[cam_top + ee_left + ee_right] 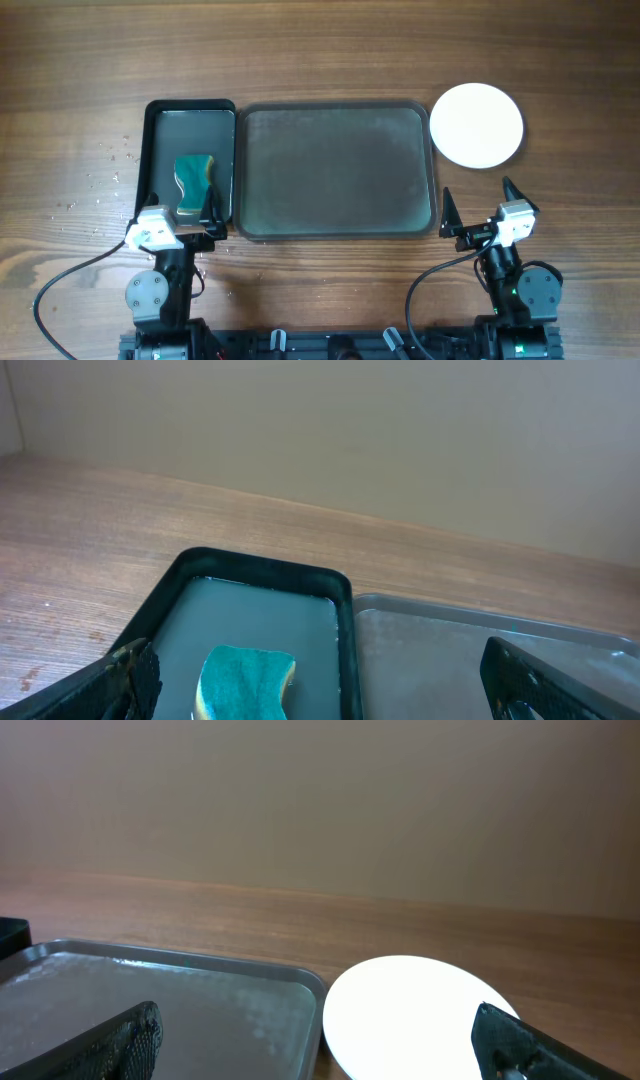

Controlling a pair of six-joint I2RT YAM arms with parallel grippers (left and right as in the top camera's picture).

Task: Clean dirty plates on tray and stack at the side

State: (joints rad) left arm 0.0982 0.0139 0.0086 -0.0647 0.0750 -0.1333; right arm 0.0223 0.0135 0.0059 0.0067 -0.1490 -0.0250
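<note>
The large grey-green tray [336, 170] lies mid-table with nothing on it; it also shows in the left wrist view [470, 650] and the right wrist view [150, 990]. A white round plate or stack of plates [476, 124] sits on the wood to the right of the tray's far corner, also in the right wrist view [405, 1010]; I cannot tell how many are stacked. My left gripper [190, 215] is open and empty at the near end of the small black tray. My right gripper [480, 200] is open and empty, near the big tray's near right corner, short of the plate.
A narrow glossy black tray [190, 160] lies left of the big tray, holding a teal-and-yellow sponge [193, 183], which also shows in the left wrist view [245, 682]. Small crumbs or droplets [105, 175] speckle the wood to its left.
</note>
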